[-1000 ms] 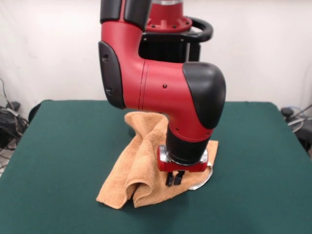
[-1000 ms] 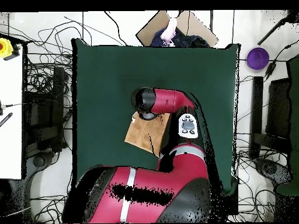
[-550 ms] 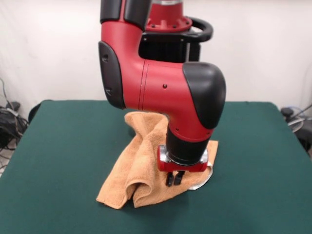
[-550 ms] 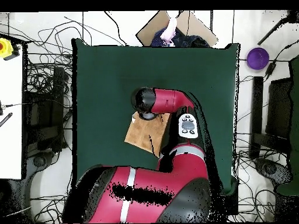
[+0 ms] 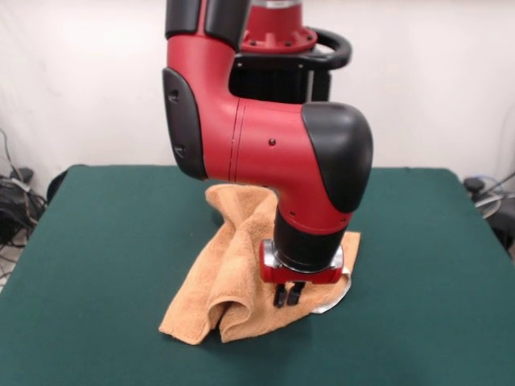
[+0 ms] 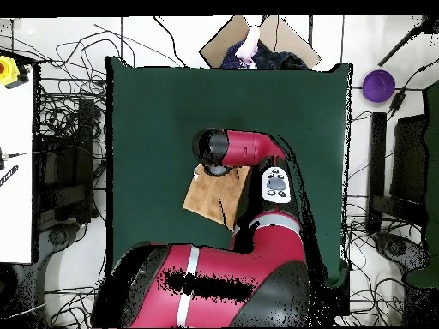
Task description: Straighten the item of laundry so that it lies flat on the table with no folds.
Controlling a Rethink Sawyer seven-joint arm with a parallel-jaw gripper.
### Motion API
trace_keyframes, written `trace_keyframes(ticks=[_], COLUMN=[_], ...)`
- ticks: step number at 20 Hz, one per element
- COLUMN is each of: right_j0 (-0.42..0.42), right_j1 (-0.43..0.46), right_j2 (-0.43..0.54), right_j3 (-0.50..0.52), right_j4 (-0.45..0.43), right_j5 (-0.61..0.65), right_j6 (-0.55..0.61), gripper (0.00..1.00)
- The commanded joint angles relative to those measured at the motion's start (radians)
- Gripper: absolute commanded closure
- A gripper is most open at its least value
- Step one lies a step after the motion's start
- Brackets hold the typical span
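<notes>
Front view, left to right. The table (image 5: 96, 265) is bare green at the left. At lower centre lies the towel (image 5: 225, 273), bunched, with two raised lengthwise folds running from upper centre to the lower-left corner. Just right of the folds the gripper (image 5: 289, 294) hangs over the cloth, its two dark fingertips pressed close together; whether they pinch fabric cannot be told. A pale patch (image 5: 334, 303) shows at the towel's right edge. In the overhead view the towel (image 6: 210, 199) sits at centre frame, partly under the arm. To flatten well, the judgement is to grip an outer edge and draw it away from the folds, low and slow.
</notes>
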Motion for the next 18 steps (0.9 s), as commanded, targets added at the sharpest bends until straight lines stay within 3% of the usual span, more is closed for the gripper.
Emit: trace_keyframes(ticks=[1,18], right_j0=[0.010,0.006], right_j1=[0.037,0.029], right_j2=[-0.014,-0.005], right_j3=[0.018,0.035], right_j4=[0.025,0.013], right_j5=[-0.031,-0.047], right_j6=[0.228,0.204], gripper=[1.00,1.00])
